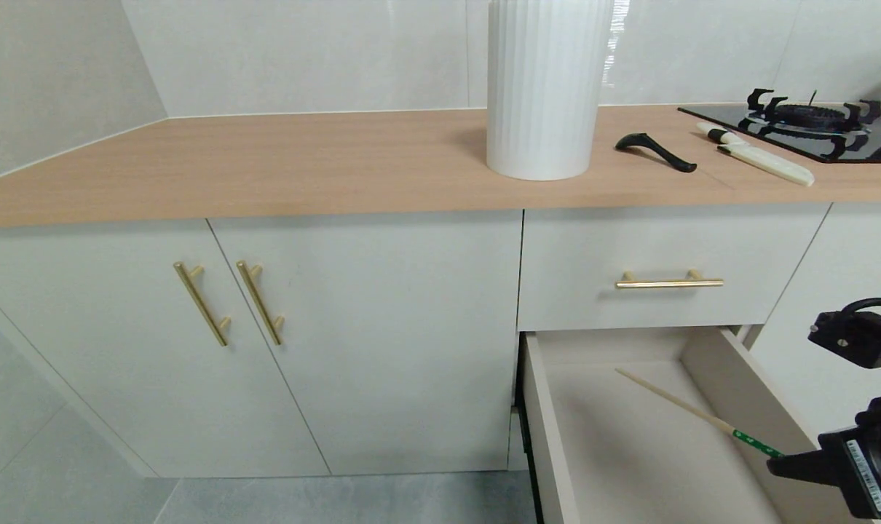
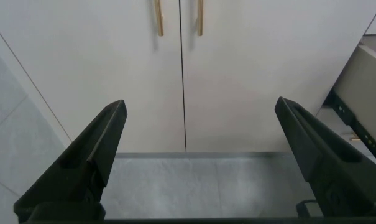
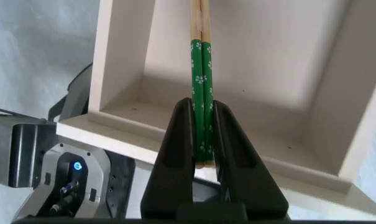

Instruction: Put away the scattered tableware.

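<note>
A pair of wooden chopsticks (image 1: 692,410) with green flowered ends (image 3: 201,93) slants over the open lower drawer (image 1: 550,437). My right gripper (image 1: 781,463) is shut on their green ends above the drawer's front right part; the right wrist view shows both fingers (image 3: 178,140) pressed against the sticks. On the wooden counter lie a black-handled utensil (image 1: 656,152) and a white knife (image 1: 764,163) with a second white utensil (image 1: 718,134) beside it. My left gripper (image 2: 200,155) hangs open and empty low in front of the cabinet doors (image 2: 181,68).
A tall white ribbed jar (image 1: 543,87) stands on the counter (image 1: 266,160). A black gas hob (image 1: 812,124) is at the back right. A shut drawer with a gold handle (image 1: 668,282) sits above the open one. Two doors with gold handles (image 1: 229,302) are at left.
</note>
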